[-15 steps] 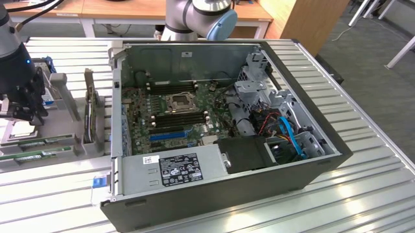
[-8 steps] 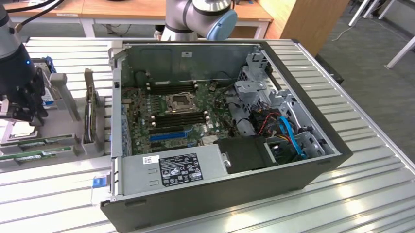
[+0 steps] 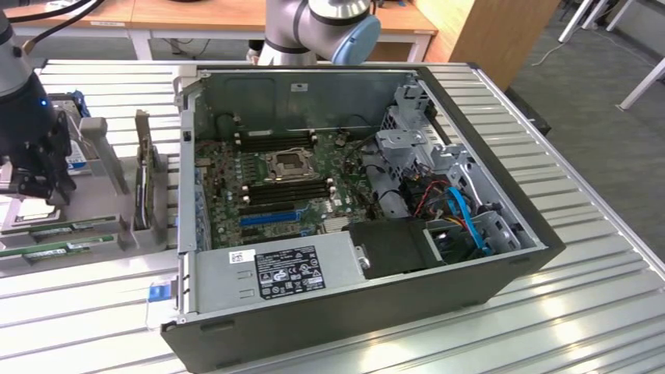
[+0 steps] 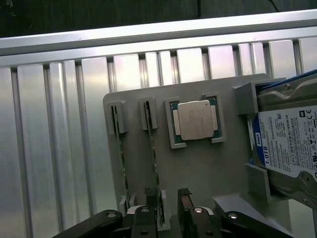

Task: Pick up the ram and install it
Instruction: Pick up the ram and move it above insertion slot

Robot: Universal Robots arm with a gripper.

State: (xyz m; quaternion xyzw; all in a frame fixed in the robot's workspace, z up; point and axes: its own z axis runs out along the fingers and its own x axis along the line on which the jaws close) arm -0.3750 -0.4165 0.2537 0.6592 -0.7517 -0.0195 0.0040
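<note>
The released black end effector (image 4: 166,201) straddles the thin green ram stick (image 4: 154,158), which stands edge-up and lies nine-to-three in the exterior view.

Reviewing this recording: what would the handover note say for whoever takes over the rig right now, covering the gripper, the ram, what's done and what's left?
Gripper: fingers open, holding nothing, low over the grey holder.
Ram: two sticks stand on edge in the holder's slots. The ram stick nearer the CPU runs between the open fingers, apparently not gripped. The other ram stick sits one slot further from the CPU.
Done: gripper lined up on the stick; nothing lifted.
Left: the pick-up and the install. The memory slots in the open PC case look empty.
</note>
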